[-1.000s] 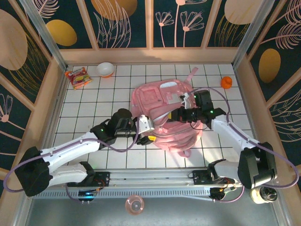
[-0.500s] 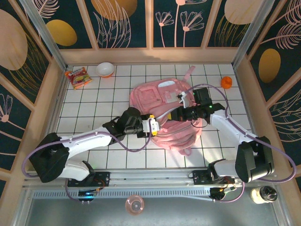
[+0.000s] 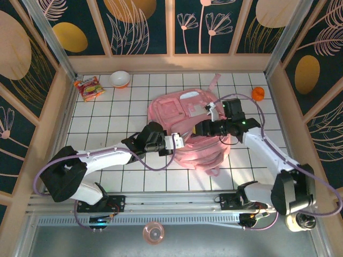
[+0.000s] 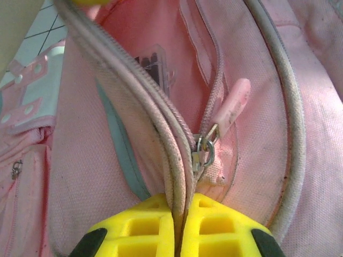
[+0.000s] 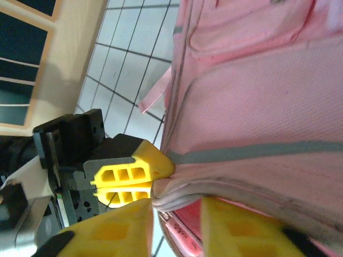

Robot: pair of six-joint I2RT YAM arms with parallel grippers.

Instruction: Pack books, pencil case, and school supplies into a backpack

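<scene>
Top external: pink backpack (image 3: 171, 110) lies on the counter (image 3: 102, 115); mouth-opening step, I'd judge. Left wrist: left hand (image 4: 181, 206) pinched shut on its zipper rim (image 4: 161, 118). Right wrist: right hand (image 5: 177, 214) narrowly parted astride that rim. Next: spread it wide.

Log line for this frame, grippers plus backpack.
left gripper: shut on backpack rim | right gripper: open, astride same rim | backpack: lying on table, zip partly open

white arm links (image 3: 102, 158), black joints (image 3: 292, 195), lilac cables (image 3: 146, 167), yellow gripper fingers (image 4: 144, 225)
</scene>
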